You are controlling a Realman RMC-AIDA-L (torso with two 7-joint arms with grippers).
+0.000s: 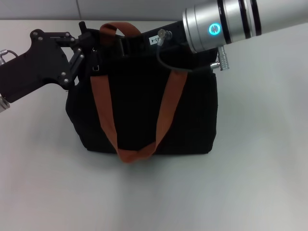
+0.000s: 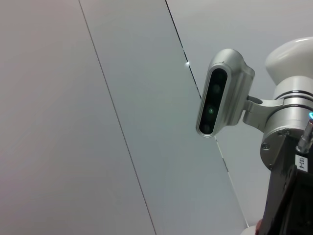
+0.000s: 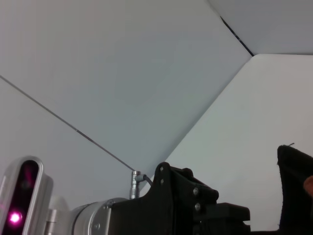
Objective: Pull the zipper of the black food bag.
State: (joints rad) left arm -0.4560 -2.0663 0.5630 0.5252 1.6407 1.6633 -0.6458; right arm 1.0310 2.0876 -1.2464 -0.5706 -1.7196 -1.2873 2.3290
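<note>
Two claws at the bag's top edge, the right one working from the far side. Left claw (image 1: pixel 86 43) comes in from the left at the bag's top left corner, black linkage body angled toward the zip line; fingertips sink into black fabric next to the orange strap, clenched, but can't tell whether it grips anything. Right claw (image 1: pixel 144 42) reaches across from its own silver forearm (image 1: pixel 240 21) with the lit blue ring to the top left of the bag, beside the left claw; finger state can't be told. Zipper pull not distinguishable in any view: claws and fabric are black on black along the top edge, with both claws close by. Black food bag (image 1: pixel 139 115) stands upright on the white counter (image 1: pixel 260 168), middle of the head view, one orange-brown handle (image 1: pixel 137 154) hanging down its front face in a U, second handle (image 1: pixel 120 26) arching up at the top between the claws. Left wrist view shows only wall panels, the right arm's camera housing (image 2: pixel 222 93), silver wrist joint and black claw body. Right wrist view shows the left claw's black body (image 3: pixel 181 203), the counter, and a corner of the bag at the edge.
</note>
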